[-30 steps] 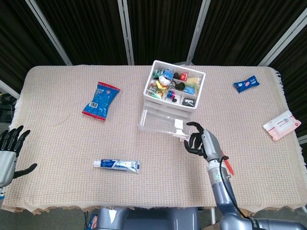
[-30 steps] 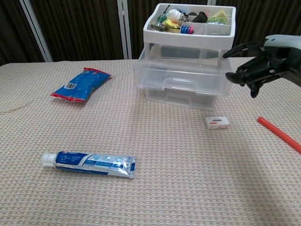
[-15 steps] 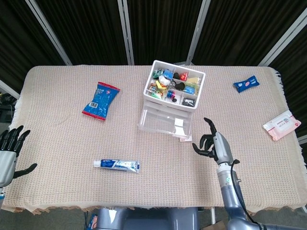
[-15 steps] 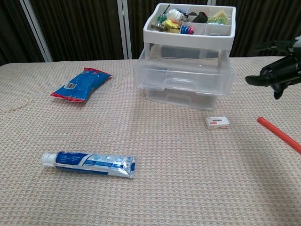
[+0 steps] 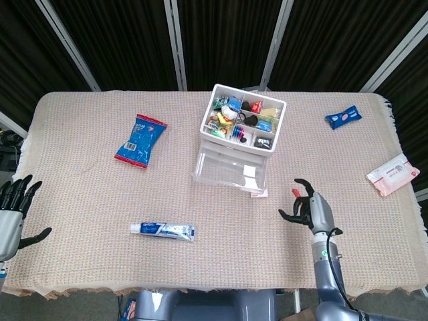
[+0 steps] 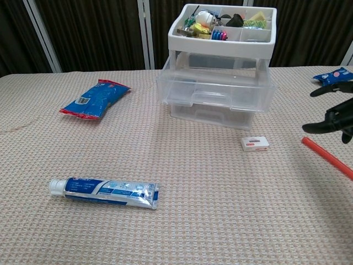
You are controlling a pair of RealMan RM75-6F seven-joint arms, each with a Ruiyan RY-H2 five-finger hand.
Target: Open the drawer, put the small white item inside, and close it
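Observation:
A clear plastic drawer unit (image 5: 231, 164) (image 6: 215, 91) stands at the table's middle back, with a white tray (image 5: 277, 126) of small oddments on top. Its upper drawer (image 6: 214, 98) is pulled out a little. The small white item (image 5: 259, 192) (image 6: 255, 144), a flat box with a red mark, lies on the cloth just in front of the unit's right corner. My right hand (image 5: 307, 208) (image 6: 335, 115) hovers to the right of it, fingers apart and holding nothing. At the table's left edge my left hand (image 5: 13, 212) hovers with fingers spread, also holding nothing.
A red stick (image 6: 328, 157) lies by the right hand. A toothpaste tube (image 5: 162, 230) (image 6: 103, 192) lies front left, a blue snack bag (image 5: 140, 140) (image 6: 95, 98) back left. A small blue packet (image 5: 343, 117) and a pink-white wipes pack (image 5: 393, 174) lie far right.
My right hand has drawn back from the drawer front, moving right and toward the table's front edge. The drawer stays pulled out; the white item and left hand have not moved.

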